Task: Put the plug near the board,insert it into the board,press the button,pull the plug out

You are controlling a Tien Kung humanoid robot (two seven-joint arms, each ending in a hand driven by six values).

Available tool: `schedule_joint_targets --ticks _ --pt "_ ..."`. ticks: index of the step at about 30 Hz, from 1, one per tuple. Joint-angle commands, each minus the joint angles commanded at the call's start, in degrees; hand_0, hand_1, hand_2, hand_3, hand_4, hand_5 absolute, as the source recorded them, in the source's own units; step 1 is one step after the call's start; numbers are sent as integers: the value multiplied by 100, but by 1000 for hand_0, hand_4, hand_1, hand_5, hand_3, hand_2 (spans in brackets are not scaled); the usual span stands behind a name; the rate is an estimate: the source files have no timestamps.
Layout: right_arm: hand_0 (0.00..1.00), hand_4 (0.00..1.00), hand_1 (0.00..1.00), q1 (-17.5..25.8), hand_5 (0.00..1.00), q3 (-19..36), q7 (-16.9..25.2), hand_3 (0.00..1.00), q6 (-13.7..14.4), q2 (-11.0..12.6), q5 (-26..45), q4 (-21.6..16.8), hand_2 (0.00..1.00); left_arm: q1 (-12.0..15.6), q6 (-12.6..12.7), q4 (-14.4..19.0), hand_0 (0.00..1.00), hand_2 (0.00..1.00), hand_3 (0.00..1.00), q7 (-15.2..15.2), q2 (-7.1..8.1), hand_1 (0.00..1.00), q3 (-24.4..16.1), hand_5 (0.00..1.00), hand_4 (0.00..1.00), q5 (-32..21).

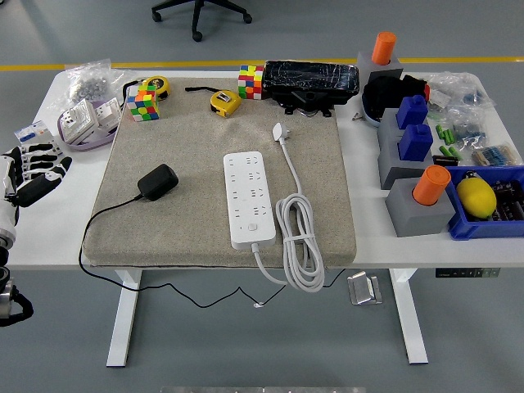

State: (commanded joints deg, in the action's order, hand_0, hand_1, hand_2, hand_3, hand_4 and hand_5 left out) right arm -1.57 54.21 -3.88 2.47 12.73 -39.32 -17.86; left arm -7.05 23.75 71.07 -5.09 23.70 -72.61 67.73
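At the left edge of the frame I have the robot's left hand (31, 170), fingers loosely spread and holding nothing. The black block-shaped plug adapter (157, 182) lies left of centre on the beige mat (196, 131), to the hand's right, well apart, left of the white power strip (250, 199). Left hand is nearer.

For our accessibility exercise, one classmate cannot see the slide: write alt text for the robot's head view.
A black plug adapter with its thin black cable lies unplugged on a beige mat, left of a white power strip. The robot's left hand hovers open at the white table's left edge, holding nothing. Puzzle cubes, tape measures and parts bins crowd the table's far and right sides.
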Motion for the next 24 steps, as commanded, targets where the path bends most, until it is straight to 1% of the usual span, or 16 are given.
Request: schedule_joint_targets --ticks 9,14,24 --pt "624 977 672 -1 593 -142 -5 574 -4 2 37 12 641 -32 -4 5 545 608 652 5 42 633 87 298 816 -2" --pt "623 978 672 27 593 -224 -4 574 -1 5 72 23 641 -68 -14 -2 545 608 652 17 95 633 178 300 817 -1" --pt "624 979 672 49 593 -387 -2 574 0 14 90 -8 641 -112 -25 -9 545 608 653 29 144 633 202 302 818 -10"
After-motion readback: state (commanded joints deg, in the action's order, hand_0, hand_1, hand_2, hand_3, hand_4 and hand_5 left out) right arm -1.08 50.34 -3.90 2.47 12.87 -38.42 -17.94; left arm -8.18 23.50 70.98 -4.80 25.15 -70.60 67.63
